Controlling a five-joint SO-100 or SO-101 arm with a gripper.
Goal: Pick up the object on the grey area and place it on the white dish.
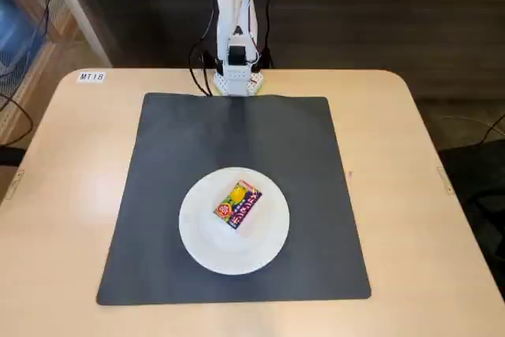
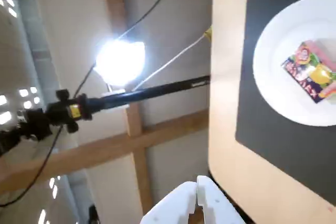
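Observation:
The small red and orange box (image 1: 237, 204) with a yellow picture lies flat on the white dish (image 1: 201, 234), right of the dish's centre and a little toward the back. The dish sits on the dark grey mat (image 1: 173, 147), at the mat's front middle. The white arm (image 1: 235, 21) stands folded at the back edge of the table, far from the dish. In the wrist view the gripper (image 2: 198, 188) shows at the bottom edge with its two white fingertips together and nothing between them. That view also shows the box (image 2: 308, 72) on the dish (image 2: 278, 93).
The beige tabletop (image 1: 71, 179) surrounds the mat on all sides. Cables (image 1: 197, 69) run by the arm's base at the back. A small label (image 1: 91, 76) is stuck at the back left corner. A lamp and tripod (image 2: 79, 108) appear beyond the table in the wrist view.

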